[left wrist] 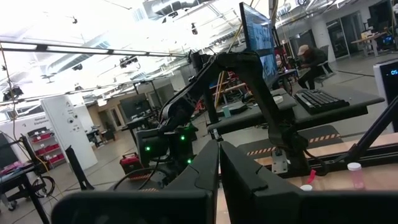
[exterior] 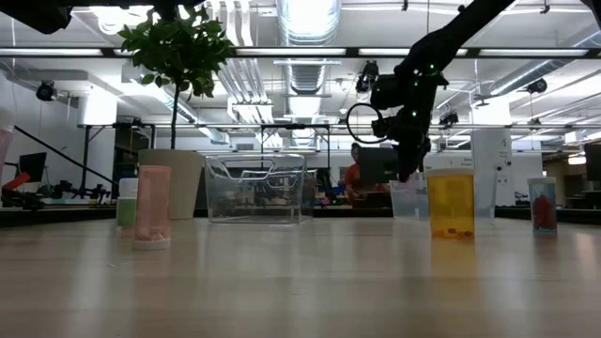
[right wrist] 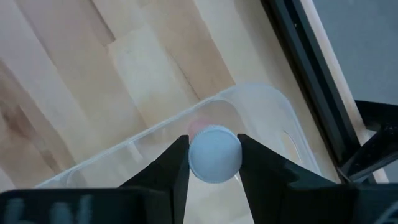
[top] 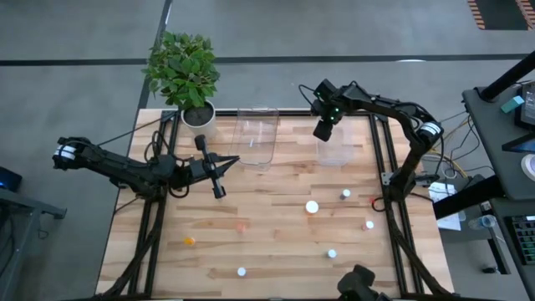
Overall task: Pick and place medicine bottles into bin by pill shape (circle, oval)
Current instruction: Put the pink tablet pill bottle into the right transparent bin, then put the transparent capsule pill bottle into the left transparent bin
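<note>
My right gripper (top: 324, 130) hangs over the right clear tub (top: 336, 152) at the table's far side, shut on a small white-capped bottle (right wrist: 214, 154). It also shows in the low view (exterior: 409, 155). My left gripper (top: 231, 162) is shut and empty, held above the table near the left clear tub (top: 256, 138), its fingers (left wrist: 205, 168) pointing level toward the right arm. Several tiny bottles stand on the table: white-topped ones (top: 312, 206) (top: 332, 253) (top: 242, 271), an orange one (top: 190, 241) and a pinkish one (top: 242, 226). My right gripper pinches the bottle between its two fingers at the sides of the white cap (right wrist: 198, 157). The fingers come from above, pointing down. The bottle is upright, cap up, lowered into the tub; its body is hidden under the cap.
A potted plant (top: 184, 75) stands at the far left corner. More bottles stand right of centre (top: 345, 194) (top: 369, 225). In the low view, pink (exterior: 153, 207) and orange (exterior: 451, 202) bottles stand close to the camera. Bare wood lies between the arms.
</note>
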Tool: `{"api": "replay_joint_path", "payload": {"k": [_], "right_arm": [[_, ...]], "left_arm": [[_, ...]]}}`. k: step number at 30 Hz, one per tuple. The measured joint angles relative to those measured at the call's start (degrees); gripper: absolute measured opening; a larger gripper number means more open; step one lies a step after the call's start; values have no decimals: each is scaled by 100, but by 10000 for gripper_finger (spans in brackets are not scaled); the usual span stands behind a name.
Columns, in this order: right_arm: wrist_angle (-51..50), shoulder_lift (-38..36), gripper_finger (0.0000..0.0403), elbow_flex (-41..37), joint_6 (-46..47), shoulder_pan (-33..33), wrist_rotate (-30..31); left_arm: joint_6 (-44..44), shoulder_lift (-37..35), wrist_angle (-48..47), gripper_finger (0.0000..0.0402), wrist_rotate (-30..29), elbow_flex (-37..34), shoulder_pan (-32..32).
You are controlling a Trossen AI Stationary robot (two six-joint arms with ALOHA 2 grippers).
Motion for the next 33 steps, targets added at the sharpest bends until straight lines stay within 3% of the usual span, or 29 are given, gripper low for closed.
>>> {"api": "replay_joint_path", "payload": {"k": [16,27,33], "right_arm": [[466,0,117,-428,15,2,46],[520,-7,183,-428,35,7,50],[477,-197,198,-428,45,7,59]], "left_arm": [[-1,0,2,0,0,-2,0],[-2,0,4,0,2,-2,-2],[-2,0,6,0,2,-2,-2]]}}
